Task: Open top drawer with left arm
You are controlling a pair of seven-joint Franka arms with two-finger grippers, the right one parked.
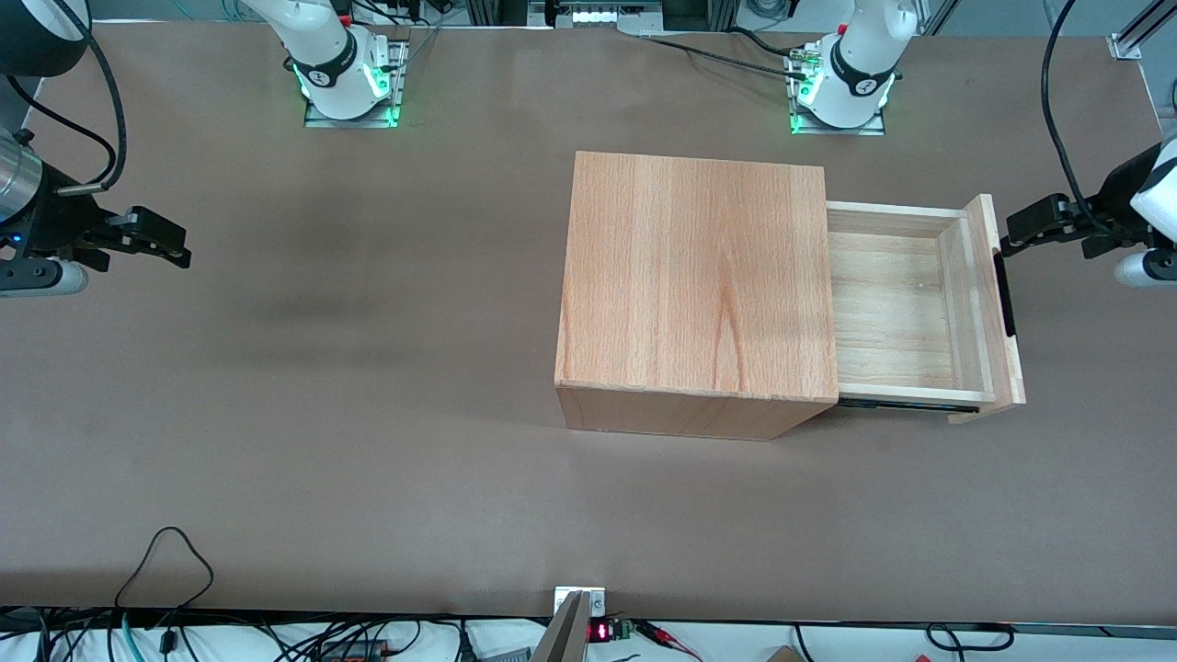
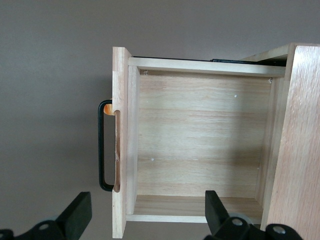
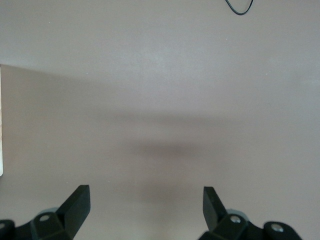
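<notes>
The brown counter (image 1: 368,414) carries a plain wooden cabinet (image 1: 694,294), standing toward the working arm's end. The top drawer (image 1: 906,308) projects from the cabinet toward that same end, drawn out far enough that its bare pale-wood floor shows in full; nothing lies inside. Its thicker front panel (image 1: 1000,303) bears a slim black bar handle (image 1: 1005,294) on the outer face. The left arm (image 1: 1154,216) reaches in from the edge of the counter, and its end effector (image 1: 1016,230) hangs above the counter just beside the front panel, near the handle's end farther from the front camera. In the left wrist view the two black fingers (image 2: 77,212) stand spread wide apart and grip nothing, clear of the handle (image 2: 102,145). Judged from this layout, the pull appears largely complete and the step in hand is release and retreat. To do it well, keep the fingers spread, withdraw straight along the drawer's line of travel, and avoid any sideways sweep that could catch the bar and rack the drawer on its black runner (image 1: 906,402). If more travel is wanted, re-grip the bar at its middle, not its end, so the pull stays square. No brand, label or readable writing shows on the cabinet, drawer or handle.
</notes>
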